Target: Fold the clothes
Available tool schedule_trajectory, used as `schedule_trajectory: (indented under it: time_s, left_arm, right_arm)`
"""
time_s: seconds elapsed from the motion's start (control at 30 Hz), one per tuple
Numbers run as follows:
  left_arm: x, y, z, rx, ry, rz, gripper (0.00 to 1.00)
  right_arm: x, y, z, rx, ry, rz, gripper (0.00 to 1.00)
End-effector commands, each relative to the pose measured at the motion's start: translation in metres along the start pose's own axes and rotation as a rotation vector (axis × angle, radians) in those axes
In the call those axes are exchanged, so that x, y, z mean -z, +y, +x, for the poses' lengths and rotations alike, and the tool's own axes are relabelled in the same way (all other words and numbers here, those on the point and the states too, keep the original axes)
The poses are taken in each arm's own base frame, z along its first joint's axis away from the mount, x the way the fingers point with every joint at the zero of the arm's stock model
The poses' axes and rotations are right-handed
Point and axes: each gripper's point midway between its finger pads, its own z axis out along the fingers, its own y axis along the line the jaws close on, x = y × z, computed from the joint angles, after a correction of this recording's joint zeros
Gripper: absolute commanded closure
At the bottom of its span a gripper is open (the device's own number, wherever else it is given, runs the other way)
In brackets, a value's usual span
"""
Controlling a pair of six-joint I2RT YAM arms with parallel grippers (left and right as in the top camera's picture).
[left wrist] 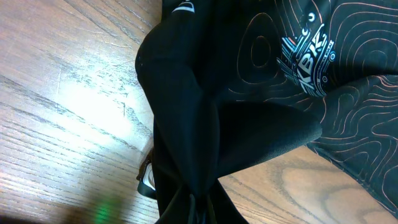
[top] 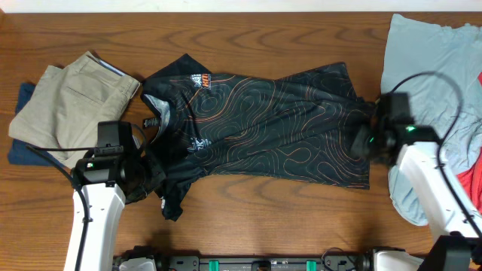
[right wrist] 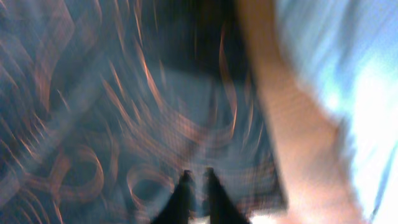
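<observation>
Now our left gripper (top: 151, 181) clamps the jersey (top: 263, 120) at lower left; the right gripper (right wrist: 197, 186), blurred, passes above its hem.

A black jersey (top: 263, 124) traced with thin orange contour lines lies spread across a wooden bench (top: 263, 233), collar to the left and hem to the right. The left tool (top: 148, 179) sits at the jersey's lower-left sleeve, where the fabric is bunched. The right tool (top: 363, 140) passes above the hem's edge (its fingers apparently closed, though the arm's body hides most of them). Folded khaki trousers (top: 71, 102) rest on a dark blue cloth (top: 21, 150) at far left. A light-blue shirt (top: 425, 60) lies crumpled at right, beside something red (top: 474, 177).
</observation>
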Motion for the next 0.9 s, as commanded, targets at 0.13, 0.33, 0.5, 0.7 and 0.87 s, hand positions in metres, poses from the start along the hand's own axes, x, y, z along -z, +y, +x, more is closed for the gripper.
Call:
schedule_trajectory:
  time_s: [0.13, 0.33, 0.5, 0.7, 0.87]
  left_arm:
    - [-0.002, 0.004, -0.001, -0.002, 0.0, -0.016, 0.94]
    - [-0.002, 0.003, -0.001, -0.003, -0.003, -0.014, 0.94]
    - [-0.002, 0.003, -0.001, -0.003, -0.004, -0.014, 0.94]
    - [-0.002, 0.003, -0.001, -0.002, -0.003, -0.014, 0.94]
    - [-0.002, 0.003, -0.001, 0.008, -0.002, -0.013, 0.94]
  right_arm:
    - [-0.009, -0.056, -0.033, -0.015, -0.06, 0.14, 0.99]
    - [-0.046, -0.075, -0.032, 0.021, 0.019, 0.179, 0.99]
    - [-0.075, -0.083, -0.036, 0.003, 0.033, 0.184, 0.99]
    - [-0.101, -0.13, -0.034, -0.069, 0.066, 0.303, 0.99]
    - [-0.105, -0.196, -0.038, -0.26, 0.026, 0.455, 0.99]
